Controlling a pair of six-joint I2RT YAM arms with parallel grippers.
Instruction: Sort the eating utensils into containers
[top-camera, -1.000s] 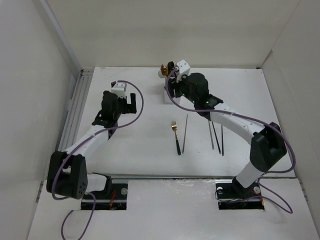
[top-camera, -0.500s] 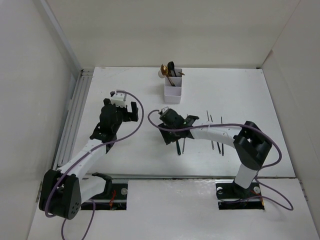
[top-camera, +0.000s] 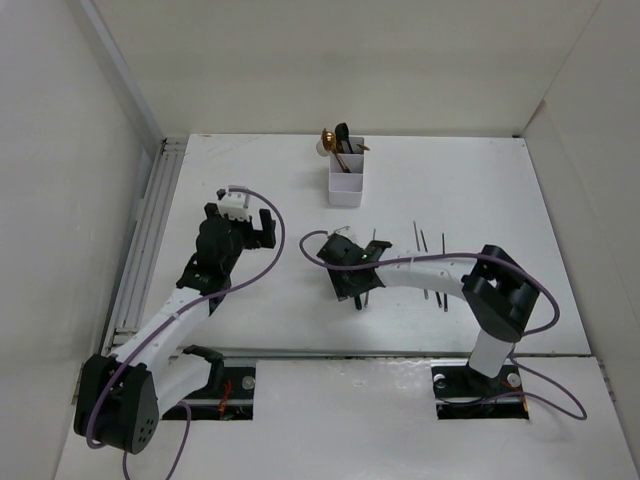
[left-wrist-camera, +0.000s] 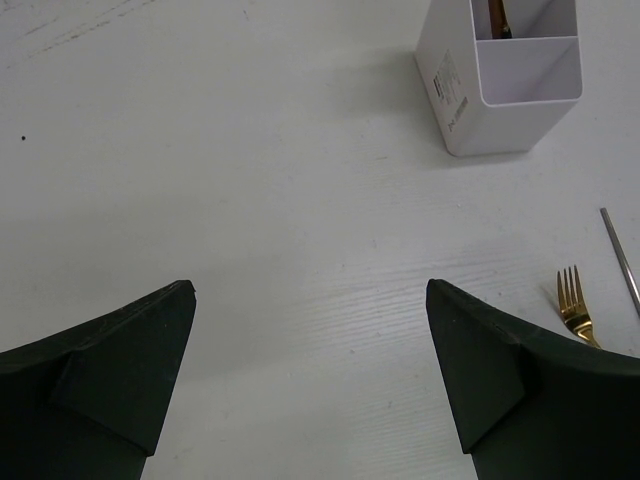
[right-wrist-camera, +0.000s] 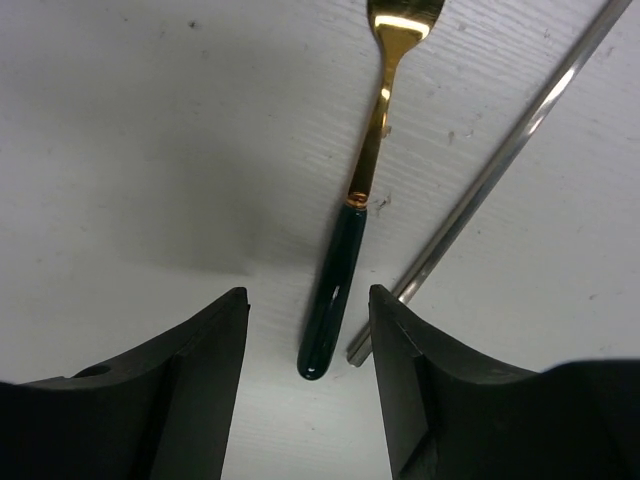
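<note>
Gold fork (right-wrist-camera: 340, 265) (dark handle) lying flat, chopstick (right-wrist-camera: 490, 177) just beside; spoons (top-camera: 328, 138) standing in white organiser (left-wrist-camera: 455, 95).

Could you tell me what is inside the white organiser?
A gold spoon and black spoon stand at the far end of the organiser; the nearest compartment looks empty. Walls hide their lower handles.

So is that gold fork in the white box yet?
No: the gold fork lies on the table, under the open right gripper.

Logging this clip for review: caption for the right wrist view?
Open right hand straddling a gold fork at its dark handle, thin chopstick alongside, on the white table.
</note>
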